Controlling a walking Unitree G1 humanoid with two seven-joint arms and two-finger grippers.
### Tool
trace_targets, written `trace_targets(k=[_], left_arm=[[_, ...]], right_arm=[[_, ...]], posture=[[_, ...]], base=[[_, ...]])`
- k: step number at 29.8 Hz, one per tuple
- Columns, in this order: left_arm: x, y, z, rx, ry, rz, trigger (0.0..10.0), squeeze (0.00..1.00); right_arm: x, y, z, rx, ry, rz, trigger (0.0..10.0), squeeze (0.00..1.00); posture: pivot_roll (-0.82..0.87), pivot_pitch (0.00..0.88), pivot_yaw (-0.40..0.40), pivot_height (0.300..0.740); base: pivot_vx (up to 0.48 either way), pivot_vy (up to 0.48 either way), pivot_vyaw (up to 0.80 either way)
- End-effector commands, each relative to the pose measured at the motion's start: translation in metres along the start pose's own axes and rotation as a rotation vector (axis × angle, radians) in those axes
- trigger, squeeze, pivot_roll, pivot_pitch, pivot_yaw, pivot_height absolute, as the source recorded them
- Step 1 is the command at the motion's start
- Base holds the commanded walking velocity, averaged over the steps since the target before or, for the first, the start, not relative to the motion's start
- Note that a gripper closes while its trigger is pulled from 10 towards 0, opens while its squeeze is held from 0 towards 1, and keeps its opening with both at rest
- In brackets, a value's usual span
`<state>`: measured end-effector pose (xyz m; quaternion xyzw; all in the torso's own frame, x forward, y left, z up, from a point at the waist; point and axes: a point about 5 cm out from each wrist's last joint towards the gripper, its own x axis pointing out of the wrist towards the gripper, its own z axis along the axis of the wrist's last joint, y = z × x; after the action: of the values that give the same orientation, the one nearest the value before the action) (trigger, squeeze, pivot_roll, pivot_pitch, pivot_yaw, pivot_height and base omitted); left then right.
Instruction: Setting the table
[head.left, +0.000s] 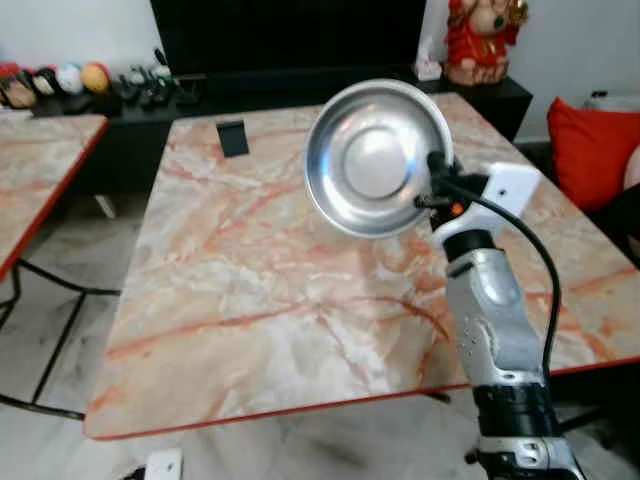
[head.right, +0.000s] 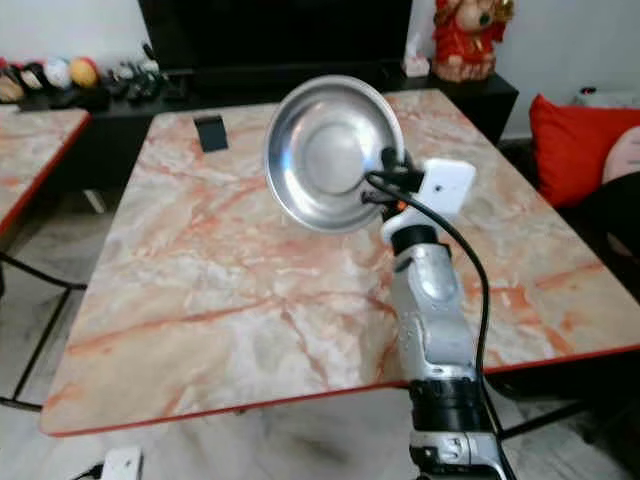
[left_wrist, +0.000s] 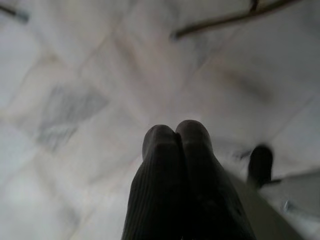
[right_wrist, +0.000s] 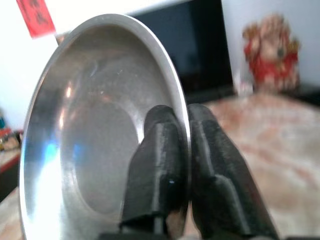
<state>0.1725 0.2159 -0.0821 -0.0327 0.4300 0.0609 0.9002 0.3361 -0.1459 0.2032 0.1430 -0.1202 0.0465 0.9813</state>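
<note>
Above the table (head.left: 250, 300), plate (head.left: 375, 155) on edge

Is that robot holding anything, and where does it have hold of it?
The right gripper holds a steel plate by its rim, one finger on each side. The left gripper holds nothing.

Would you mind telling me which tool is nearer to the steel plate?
Right. The right tool pinches the steel plate by its rim, held above the marble table. The left tool hangs shut over the floor, away from it.
</note>
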Motion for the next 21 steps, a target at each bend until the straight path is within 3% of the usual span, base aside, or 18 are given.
trace_targets(k=[1,4,6,10,11,14,16,21], left_arm=[[-0.003,0.009,-0.007,0.001,0.023,0.019,10.0,0.00],[-0.003,0.009,-0.007,0.003,0.025,0.016,10.0,0.00],[-0.003,0.010,-0.007,0.009,0.031,0.013,10.0,0.00],[-0.003,0.010,-0.007,0.012,0.035,0.012,10.0,0.00],[-0.003,0.009,-0.007,0.020,0.039,0.007,10.0,0.00],[-0.002,0.009,-0.006,0.023,0.040,0.000,10.0,0.00],[-0.002,0.009,-0.005,0.020,0.040,-0.002,10.0,0.00],[-0.002,0.009,-0.004,0.027,0.040,-0.004,10.0,0.00]], right_arm=[[-0.005,0.004,0.004,0.058,0.019,0.010,10.0,0.00],[-0.011,0.000,0.006,0.078,0.036,0.002,10.0,0.00],[-0.024,-0.013,0.005,0.099,0.120,-0.053,10.0,0.00],[-0.032,-0.022,0.001,0.101,0.198,-0.101,10.0,0.00],[-0.037,-0.031,0.008,0.100,0.215,-0.104,10.0,0.00],[-0.046,-0.045,0.015,0.030,0.290,-0.110,10.0,0.00],[-0.051,-0.052,0.016,0.030,0.331,-0.127,10.0,0.00],[-0.072,-0.067,-0.005,0.162,0.496,-0.162,10.0,0.00]], posture=[[-0.12,0.000,0.010,0.732],[-0.13,0.000,0.011,0.732],[-0.15,0.000,0.015,0.732],[-0.15,0.000,0.015,0.732],[-0.17,0.000,0.014,0.732],[-0.17,0.000,0.014,0.732],[-0.18,0.000,0.015,0.732],[-0.19,0.000,0.012,0.732]], base=[[0.000,0.000,0.00],[0.000,0.000,0.00],[0.000,0.000,0.00],[0.000,0.000,0.00],[0.000,0.000,0.00],[0.000,0.000,0.00],[0.000,0.000,0.00],[0.000,0.000,0.00]])
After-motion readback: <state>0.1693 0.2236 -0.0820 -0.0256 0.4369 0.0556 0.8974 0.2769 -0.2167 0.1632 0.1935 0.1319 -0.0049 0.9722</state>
